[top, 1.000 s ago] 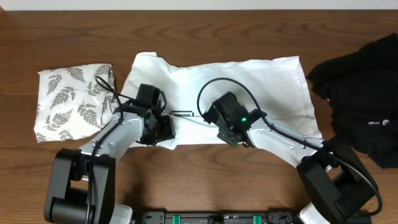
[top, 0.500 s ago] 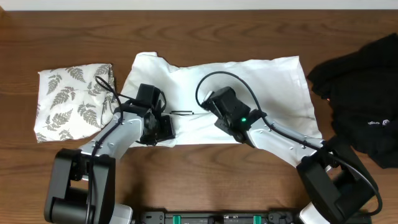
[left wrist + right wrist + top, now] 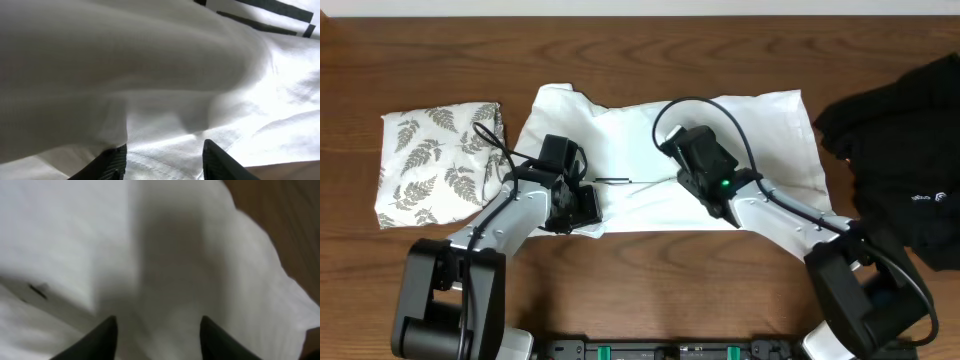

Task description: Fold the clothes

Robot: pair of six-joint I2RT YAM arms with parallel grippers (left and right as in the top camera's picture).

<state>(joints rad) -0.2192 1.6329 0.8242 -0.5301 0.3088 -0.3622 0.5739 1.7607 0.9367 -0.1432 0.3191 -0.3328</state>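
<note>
The white T-shirt (image 3: 760, 140) lies spread across the middle of the table, with a thin dark line of lettering (image 3: 615, 182) showing on it. My left gripper (image 3: 582, 208) is at the shirt's lower left edge. In the left wrist view it (image 3: 165, 160) is open, its fingers on either side of a stitched hem of the shirt (image 3: 175, 75). My right gripper (image 3: 674, 146) hovers over the middle of the shirt. In the right wrist view it (image 3: 157, 340) is open and empty over the white cloth (image 3: 65, 230). The chest graphic is partly visible.
A folded white fern-print cloth (image 3: 440, 160) lies at the left. A black garment (image 3: 910, 150) with a small white logo is heaped at the right edge. Bare wooden table (image 3: 650, 270) runs along the front and the back.
My right gripper has moved up and to the right, from the shirt's front edge to over its middle. The left arm has not moved.
</note>
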